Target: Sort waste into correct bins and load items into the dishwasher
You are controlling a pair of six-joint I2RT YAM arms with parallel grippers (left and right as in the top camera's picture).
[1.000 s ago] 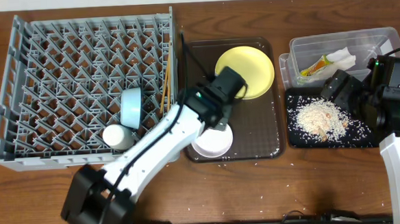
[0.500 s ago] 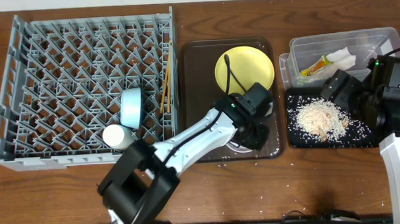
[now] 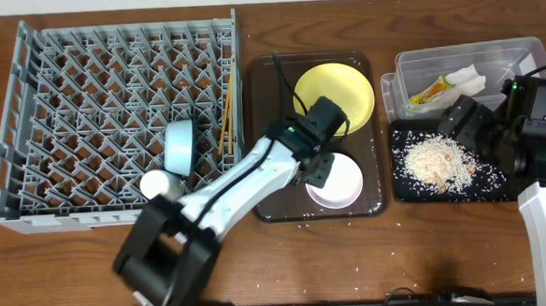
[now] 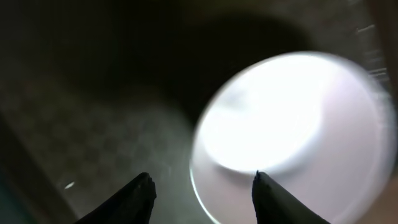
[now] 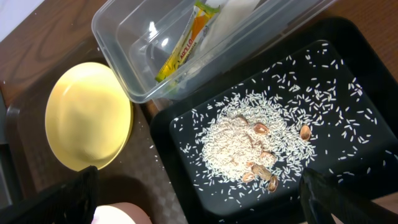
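The white bowl point(image 3: 338, 183) sits upright on the brown tray point(image 3: 270, 88), below the yellow plate point(image 3: 337, 91). My left gripper point(image 3: 324, 160) hovers at the bowl's left rim, open; in the left wrist view one finger is over the bowl point(image 4: 292, 124) and the other over the tray. The dish rack point(image 3: 82, 79) holds the light blue bowl point(image 3: 179, 145), white cup point(image 3: 160, 184) and chopsticks point(image 3: 225, 123). The clear tub point(image 3: 493, 55) holds the sachet point(image 3: 429, 92) and paper wrapper point(image 3: 468, 77). Rice point(image 5: 242, 146) lies in the black tray point(image 3: 404, 191). My right gripper point(image 5: 202, 190) hangs open above it.
Loose rice grains are scattered on the wooden table point(image 3: 428, 248) around the black tray and along the brown tray's front edge. The rack fills the left half of the table. The right arm's body point(image 3: 540, 148) stands at the right edge.
The left gripper carried the white bowl rightward across the brown tray, set it down, opened, and drew back slightly up-left. The right arm has not moved.
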